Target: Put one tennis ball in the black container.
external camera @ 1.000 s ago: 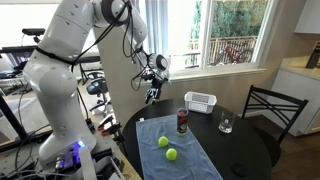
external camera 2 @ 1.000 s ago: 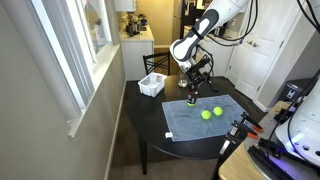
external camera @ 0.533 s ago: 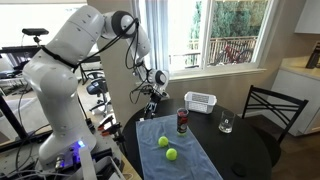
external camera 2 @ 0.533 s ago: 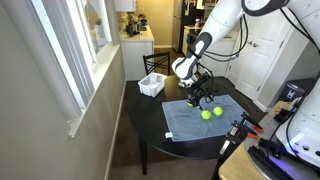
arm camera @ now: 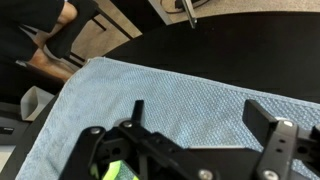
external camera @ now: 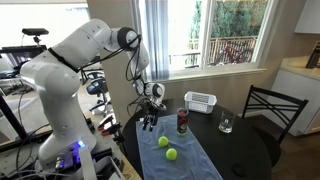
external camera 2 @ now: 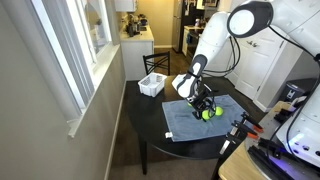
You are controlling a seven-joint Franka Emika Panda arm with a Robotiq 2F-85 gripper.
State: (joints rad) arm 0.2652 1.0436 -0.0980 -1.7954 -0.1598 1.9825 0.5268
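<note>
Yellow-green tennis ball (external camera: pixel 163 142); black container (external camera: pixel 182 121), reddish band; pale blue towel (external camera: pixel 195 160); black table (external camera: pixel 245 150).

A round dark tabletop (external camera: pixel 245 150) fills the lower middle in an exterior view, with a light blue cloth (external camera: pixel 192 163) spread flat over its left part. A white slatted basket (external camera: pixel 200 101) stands at the far edge, below the window (external camera: pixel 235 35). A clear glass (external camera: pixel 226 124) stands upright right of the cloth, near a black chair (external camera: pixel 272 108) at the right. In the wrist view the cloth (arm camera: pixel 180 95) covers the centre.

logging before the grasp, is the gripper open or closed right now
gripper: open, holding nothing
</note>
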